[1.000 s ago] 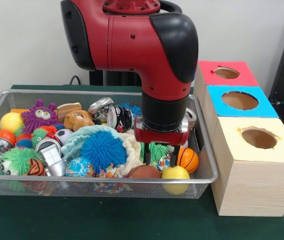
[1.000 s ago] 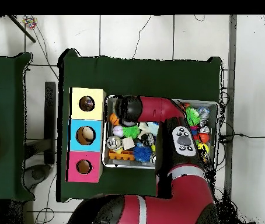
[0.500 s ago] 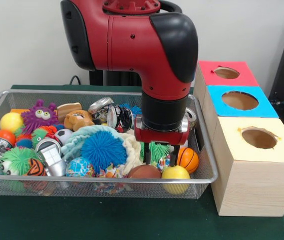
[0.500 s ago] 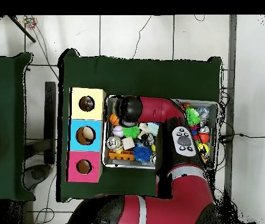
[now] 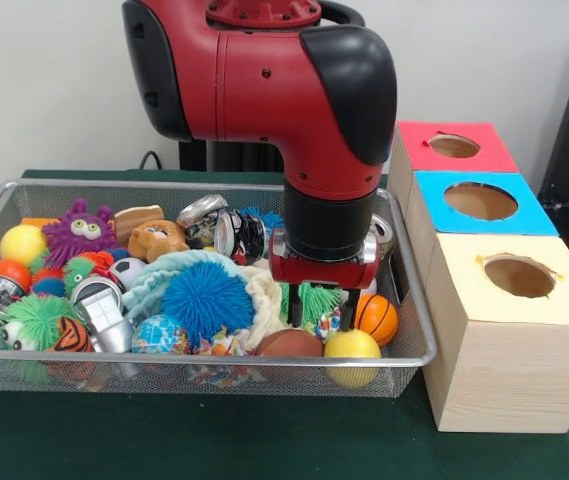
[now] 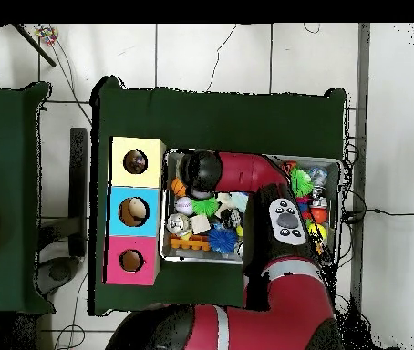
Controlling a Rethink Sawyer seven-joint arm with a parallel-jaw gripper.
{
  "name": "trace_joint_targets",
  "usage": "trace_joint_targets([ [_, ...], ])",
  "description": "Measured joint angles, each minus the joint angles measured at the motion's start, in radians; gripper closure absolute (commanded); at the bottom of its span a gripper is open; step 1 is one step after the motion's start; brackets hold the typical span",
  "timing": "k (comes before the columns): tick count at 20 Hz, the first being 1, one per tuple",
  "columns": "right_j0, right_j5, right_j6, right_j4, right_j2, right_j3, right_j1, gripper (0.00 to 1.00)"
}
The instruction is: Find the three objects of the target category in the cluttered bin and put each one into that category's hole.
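My gripper [image 5: 321, 312] hangs low at the right end of the wire bin [image 5: 194, 362], open, its fingers [image 5: 294, 305] straddling a green spiky toy [image 5: 316, 298]. Just below and in front of it lie a brown ball [image 5: 289, 344], a yellow ball [image 5: 352, 347] and a small basketball [image 5: 376, 318]. A blue spiky ball [image 5: 207, 300] rests on a teal and cream fuzzy thing to the left. In the overhead view the arm's wrist [image 6: 201, 170] covers the gripper near the bin's end beside the boxes.
Three boxes with round holes stand beside the bin: wooden [image 5: 519, 275], blue [image 5: 481, 201], red [image 5: 454, 146]. The bin also holds a purple monster [image 5: 80, 232], cans [image 5: 239, 236], a globe ball [image 5: 160, 335] and several more toys.
The gripper has stayed where it was, still open. Nothing in the bin has shifted.
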Motion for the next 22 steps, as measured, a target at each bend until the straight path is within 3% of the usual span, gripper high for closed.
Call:
trace_joint_targets([
  [22, 0.001, -0.012, 0.0, 0.0, -0.005, 0.056, -0.003, 0.0],
])
